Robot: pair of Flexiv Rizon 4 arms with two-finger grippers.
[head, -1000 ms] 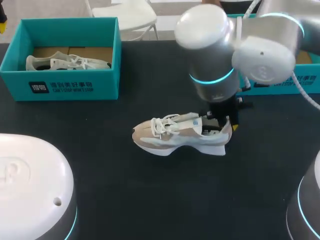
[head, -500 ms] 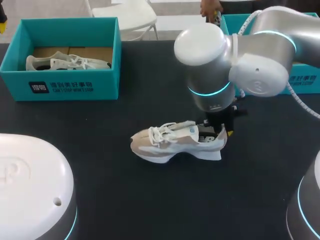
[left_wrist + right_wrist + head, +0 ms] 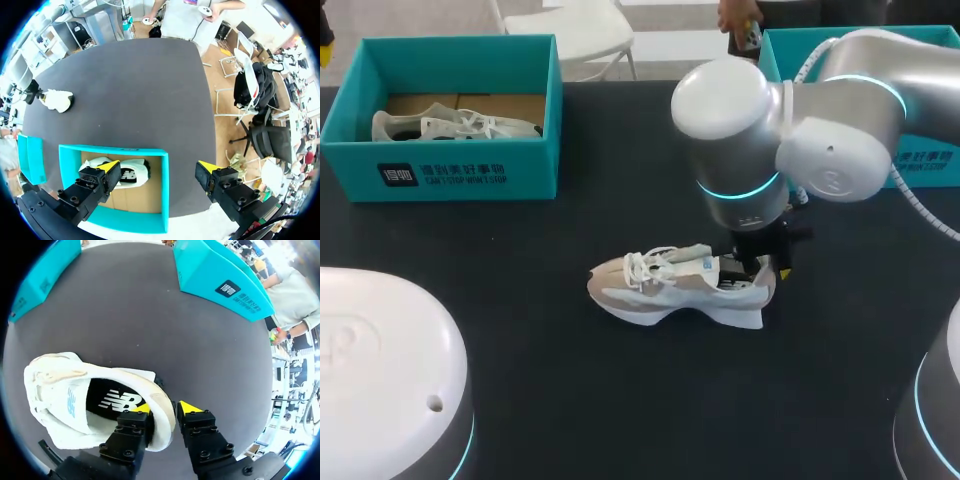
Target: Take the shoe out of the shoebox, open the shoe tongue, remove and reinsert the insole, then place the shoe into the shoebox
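On table [image 3: 570,400], two shoes [image 3: 675,288] [image 3: 455,126], two shoeboxes [image 3: 470,172] [image 3: 930,160]

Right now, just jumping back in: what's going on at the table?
The right gripper is shut on the heel collar of the shoe, one finger inside and one outside. The shoe is out on the table, with its insole in place. The left gripper hangs open above the left shoebox, which holds a second shoe.
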